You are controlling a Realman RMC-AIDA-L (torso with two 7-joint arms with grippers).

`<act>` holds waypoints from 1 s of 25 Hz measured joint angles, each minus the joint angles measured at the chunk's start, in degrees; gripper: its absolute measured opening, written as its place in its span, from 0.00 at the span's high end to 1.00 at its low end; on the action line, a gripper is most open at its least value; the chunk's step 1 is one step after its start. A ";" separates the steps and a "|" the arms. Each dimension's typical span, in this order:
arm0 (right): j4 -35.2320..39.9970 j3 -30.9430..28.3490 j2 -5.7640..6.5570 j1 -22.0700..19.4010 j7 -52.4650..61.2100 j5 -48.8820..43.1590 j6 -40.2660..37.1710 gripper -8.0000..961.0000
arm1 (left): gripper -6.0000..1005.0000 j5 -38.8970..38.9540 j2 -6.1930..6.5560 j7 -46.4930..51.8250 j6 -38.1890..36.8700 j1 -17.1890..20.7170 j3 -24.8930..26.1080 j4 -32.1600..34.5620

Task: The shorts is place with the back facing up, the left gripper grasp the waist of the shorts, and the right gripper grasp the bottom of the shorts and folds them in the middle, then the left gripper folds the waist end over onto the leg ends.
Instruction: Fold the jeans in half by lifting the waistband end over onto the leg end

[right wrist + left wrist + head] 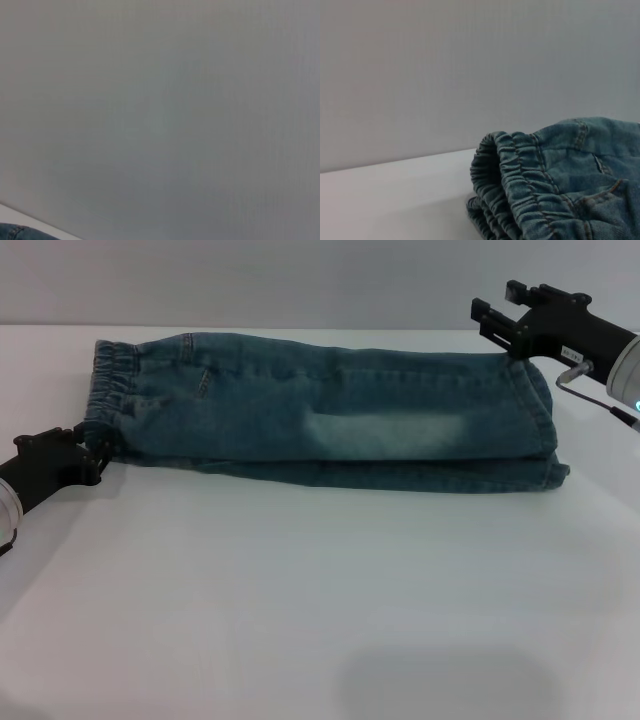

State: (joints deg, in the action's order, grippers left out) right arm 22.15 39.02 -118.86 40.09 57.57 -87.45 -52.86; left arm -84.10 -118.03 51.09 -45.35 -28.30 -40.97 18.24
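Faded blue denim shorts [330,420] lie folded lengthwise on white desk [300,610]. Slim black left pincer [88,452] at puckered elastic waist [110,390], jaw state unclear. Blocky black right pincer [492,322] open above leg hems [545,420]. Risk: 1-layer grab, fold splays.

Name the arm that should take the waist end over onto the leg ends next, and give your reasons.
Left. The left gripper sits at the waist of the shorts. The right gripper hovers above the leg ends, where the fold should land.

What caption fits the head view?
Denim shorts folded lengthwise on white table; left pincer at waistband, right pincer above hems.
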 joint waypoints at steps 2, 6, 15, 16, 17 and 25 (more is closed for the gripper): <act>0.00 0.00 -0.04 -0.01 0.00 0.00 -0.02 0.44 | 0.69 0.00 0.00 -0.01 0.00 0.00 -0.02 0.04; 0.00 0.04 -0.11 -0.02 0.00 0.00 -0.04 0.44 | 0.72 0.00 0.00 -0.03 -0.06 0.01 -0.02 0.04; -0.23 0.25 -0.15 -0.02 0.07 0.00 -0.06 0.44 | 0.76 -0.01 0.00 -0.04 -1.63 0.43 0.12 0.05; -0.26 0.26 -0.15 -0.02 0.07 0.00 -0.06 0.44 | 0.77 -0.01 0.00 -0.04 -1.75 0.49 0.19 0.09; -0.28 0.26 -0.15 -0.02 0.08 0.00 -0.06 0.44 | 0.78 -0.01 0.00 -0.04 -1.92 0.52 0.21 0.11; -0.52 0.01 -0.13 -0.02 0.12 0.00 -0.05 0.44 | 0.85 -0.01 0.00 -0.04 -3.11 0.64 0.36 0.13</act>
State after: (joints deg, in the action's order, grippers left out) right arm 21.63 39.03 -119.00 40.08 57.68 -87.45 -52.91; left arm -84.11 -118.02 51.06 -48.46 -27.66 -40.61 18.37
